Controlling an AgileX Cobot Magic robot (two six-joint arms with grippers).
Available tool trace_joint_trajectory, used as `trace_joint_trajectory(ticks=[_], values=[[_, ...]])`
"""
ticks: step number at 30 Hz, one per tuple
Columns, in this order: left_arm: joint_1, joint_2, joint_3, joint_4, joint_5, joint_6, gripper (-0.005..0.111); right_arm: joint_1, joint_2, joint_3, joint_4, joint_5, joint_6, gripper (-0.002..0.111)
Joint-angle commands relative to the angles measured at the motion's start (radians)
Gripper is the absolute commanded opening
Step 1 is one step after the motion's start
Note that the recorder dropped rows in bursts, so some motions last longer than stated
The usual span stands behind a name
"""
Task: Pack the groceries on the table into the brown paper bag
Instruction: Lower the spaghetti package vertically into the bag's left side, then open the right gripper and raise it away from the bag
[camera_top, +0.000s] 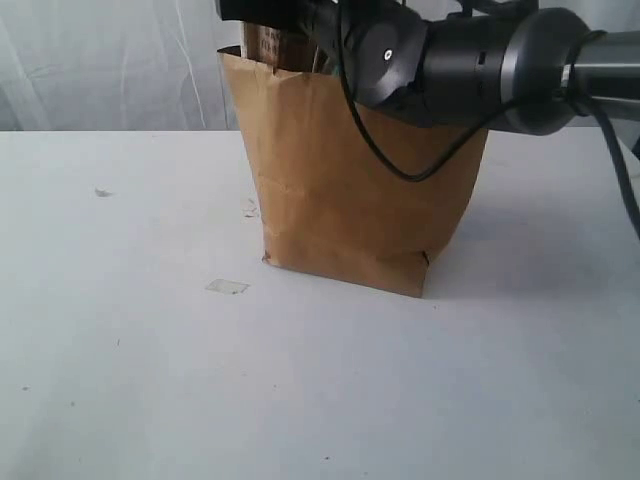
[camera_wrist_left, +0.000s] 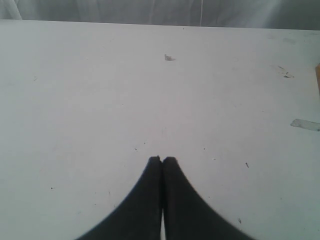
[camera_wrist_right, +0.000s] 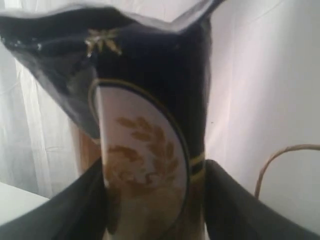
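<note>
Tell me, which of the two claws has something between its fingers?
The right gripper: a navy spaghetti pack stands between its fingers. The left gripper is shut on nothing, over the white table.

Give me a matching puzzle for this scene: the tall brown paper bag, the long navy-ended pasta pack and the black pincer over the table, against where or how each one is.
Things:
1. tall brown kraft paper bag
2. long navy-ended spaghetti pack
3. black left gripper

Place or state:
A. shut, above the white table, holding nothing
B. upright between the right gripper and its dark fingers
C. standing upright on the tabletop

Pairs: 1-C, 2-B, 3-A.
</note>
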Motion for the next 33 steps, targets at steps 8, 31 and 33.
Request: trace_joint_trajectory(ticks=[8, 31, 33], values=[[-0.007, -0.004, 0.003, -0.005, -0.003, -0.001, 0.0, -0.005, -0.066, -0.01, 0.019, -0.023, -0.089, 0.05], [-0.007, -0.004, 0.003, -0.005, -0.003, -0.001, 0.0, -0.005, -0.141, -0.006, 0.15, 0.144, -0.258, 0.05], [-0.007, -0.004, 0.003, -0.005, -0.003, -0.001, 0.0, -0.005, -0.141, 0.001, 0.161, 0.154, -0.291, 0.05]])
